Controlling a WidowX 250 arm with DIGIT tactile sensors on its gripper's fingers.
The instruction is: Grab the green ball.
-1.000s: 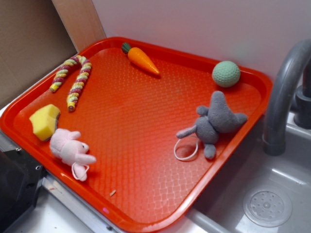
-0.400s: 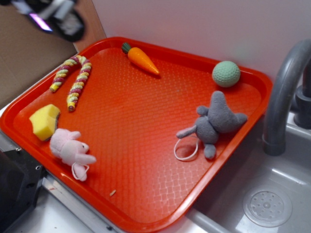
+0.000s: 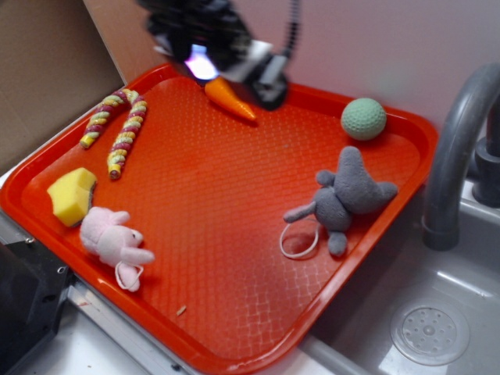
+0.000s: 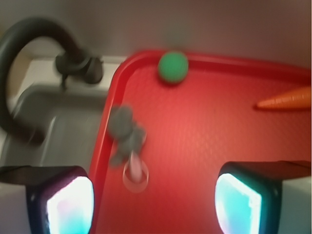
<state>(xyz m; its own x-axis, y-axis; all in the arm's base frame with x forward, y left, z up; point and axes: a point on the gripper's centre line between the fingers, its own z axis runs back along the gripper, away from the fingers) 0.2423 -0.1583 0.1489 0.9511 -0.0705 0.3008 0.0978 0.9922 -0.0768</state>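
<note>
Black and blurred, the gripper [image 3: 234, 66] hangs over the far left part of the red tray [image 3: 234, 312], up above the blunt end of the orange carrot [image 3: 232, 100]. The wrist view gives us the answer on the jaws: two fingers [image 4: 61, 200] with glowing pale pads sit at the bottom corners of the picture, spread wide apart, and there is nothing held between them.

And there is the green ball [image 3: 363, 119]! It sits in the tray's far right corner, close against the raised rim, well clear of the gripper. From the wrist camera it shows as a green blob [image 4: 172, 67] at the top edge of the tray, motion-smeared, so the surface detail is lost there.

Nearer the front from the ball lies the grey plush toy [image 3: 348, 197], a white loop [image 3: 299, 242] trailing from it. Over on the left side, a striped rope cane [image 3: 117, 129] lies in a hooked curve; below it a yellow sponge [image 3: 72, 194] touches a pink plush bunny [image 3: 113, 238].

Off the tray's right edge, a grey faucet [image 3: 457, 148] arches over a grey sink [image 3: 430, 312] with a round drain.
</note>
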